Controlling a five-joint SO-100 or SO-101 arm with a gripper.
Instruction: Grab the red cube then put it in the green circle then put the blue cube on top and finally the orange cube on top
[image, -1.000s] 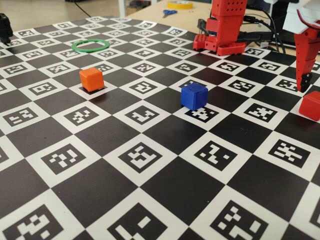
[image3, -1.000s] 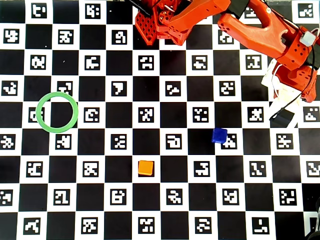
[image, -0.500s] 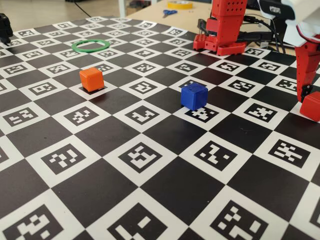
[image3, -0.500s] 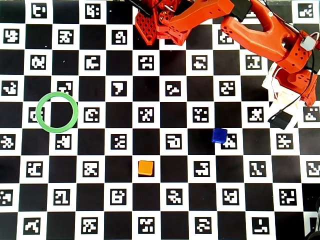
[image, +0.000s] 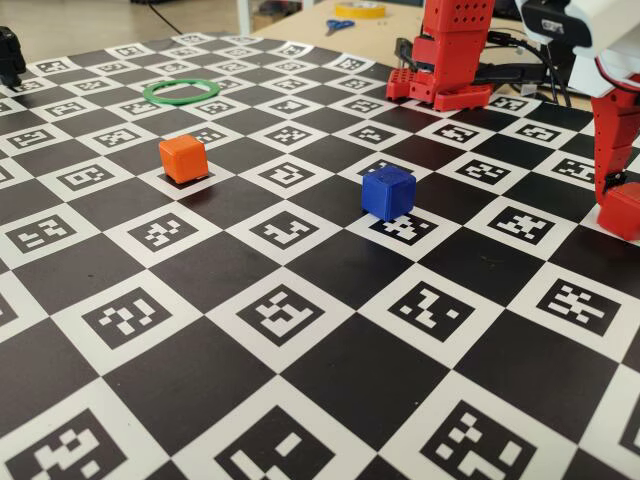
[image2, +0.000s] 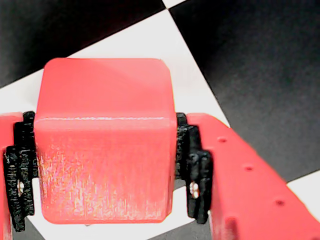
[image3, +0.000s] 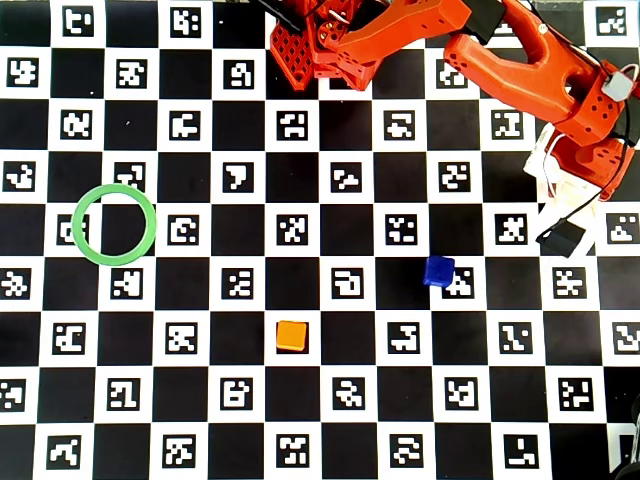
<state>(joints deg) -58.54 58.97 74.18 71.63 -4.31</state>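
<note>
In the wrist view the red cube (image2: 102, 145) fills the space between my gripper's (image2: 102, 170) two black pads (image2: 192, 165), which press on both of its sides over a white square. In the fixed view my gripper (image: 612, 190) is low at the board's right edge with the red cube (image: 626, 212) at its tip. The overhead view hides this cube under my arm (image3: 560, 90). The blue cube (image: 388, 191) (image3: 438, 271) and the orange cube (image: 183, 158) (image3: 291, 335) sit loose on the board. The green circle (image: 181, 92) (image3: 114, 224) lies empty at the far left.
The checkerboard mat with markers (image: 300, 320) covers the table. The arm's red base (image: 450, 60) (image3: 320, 45) stands at the back edge. Scissors (image: 338, 25) and a yellow tape roll (image: 360, 8) lie beyond the mat. A small black camera on a cable (image3: 562, 238) is mounted on my arm.
</note>
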